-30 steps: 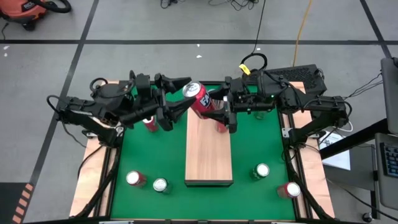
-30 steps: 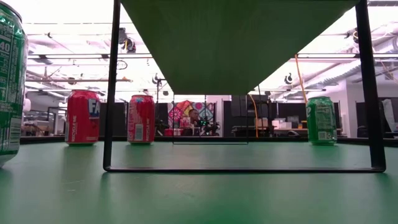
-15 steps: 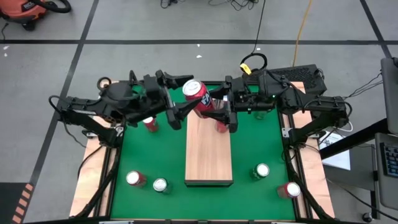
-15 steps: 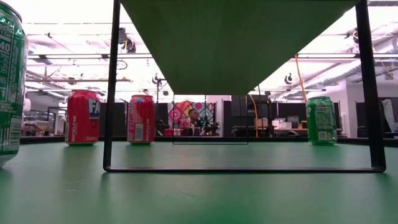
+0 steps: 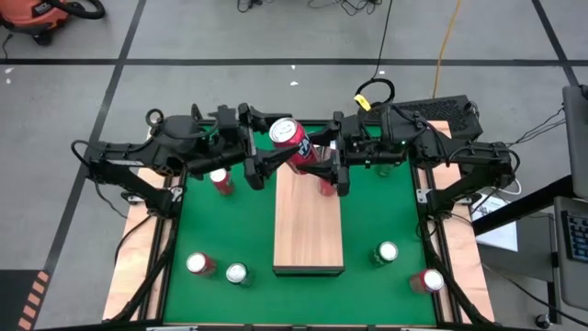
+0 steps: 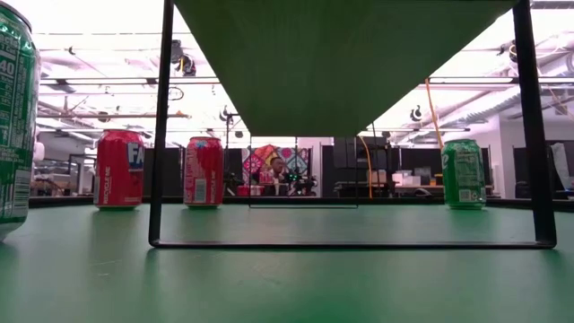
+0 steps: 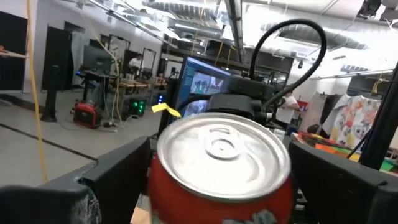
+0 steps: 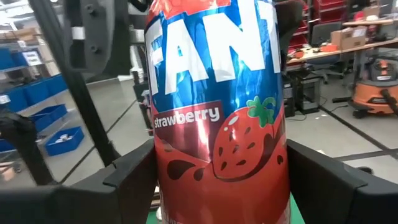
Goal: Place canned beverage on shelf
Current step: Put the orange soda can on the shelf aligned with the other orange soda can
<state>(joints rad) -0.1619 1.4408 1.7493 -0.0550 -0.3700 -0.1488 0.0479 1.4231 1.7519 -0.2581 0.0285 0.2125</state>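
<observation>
While right gripper (image 5: 323, 158) clamps tilted can (image 5: 292, 145) | left gripper (image 5: 260, 152) spread around it

Bright ceiling lights (image 6: 90, 54) are blown out in the low view; the nearest green can (image 6: 16, 117) is blurred.

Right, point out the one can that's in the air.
The red can tilted above the shelf's far end, in the right tool; the rest stand on the table or the shelf.
</observation>
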